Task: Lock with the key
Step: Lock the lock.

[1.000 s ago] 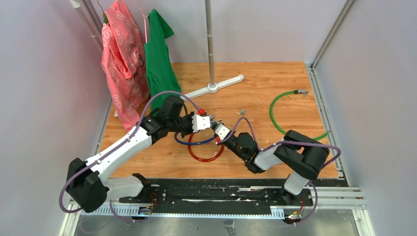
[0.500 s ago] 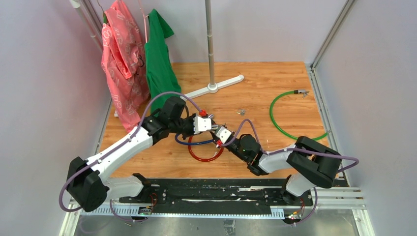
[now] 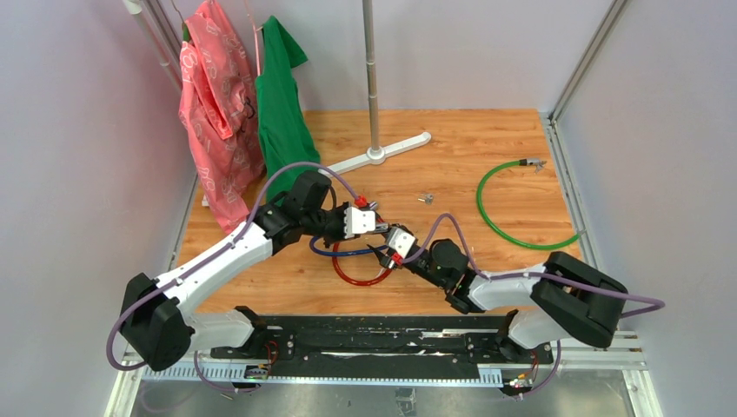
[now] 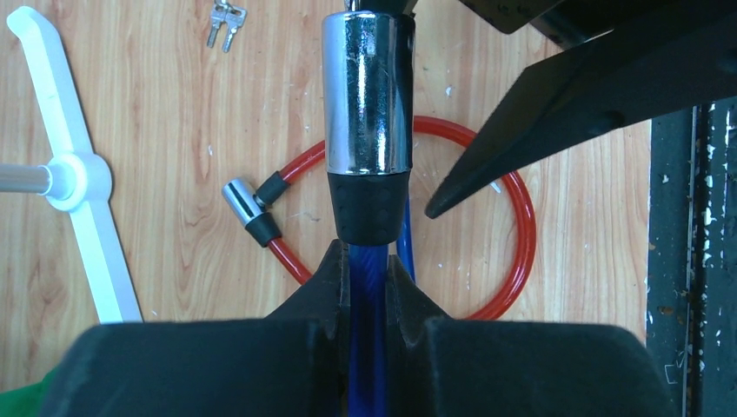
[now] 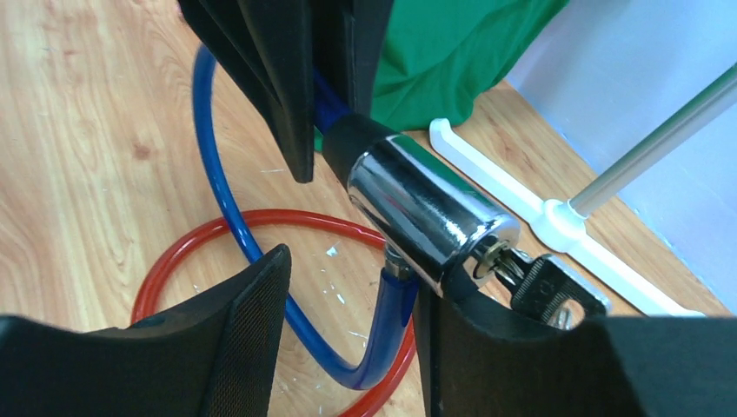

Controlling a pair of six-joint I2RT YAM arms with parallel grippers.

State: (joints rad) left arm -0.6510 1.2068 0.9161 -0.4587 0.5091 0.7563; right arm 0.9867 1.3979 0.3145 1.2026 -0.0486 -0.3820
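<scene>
My left fingers [image 4: 335, 282] stay clamped on the blue cable [image 4: 368, 347] behind the lock barrel [image 5: 426, 217]. My right fingers [image 5: 252, 321] are spread wide and have dropped toward 6 o'clock (elbow swung out). The key [image 5: 556, 291] sits in the barrel's end.

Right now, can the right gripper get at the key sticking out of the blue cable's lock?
Probably yes. The right gripper is open right by the key with nothing blocking it, though the key sits beside its gap, not in it. The left gripper grips the blue cable.

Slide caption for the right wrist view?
Left gripper clamps the blue cable behind its chrome lock barrel; key sits in the barrel's end, right gripper open nearby.
</scene>
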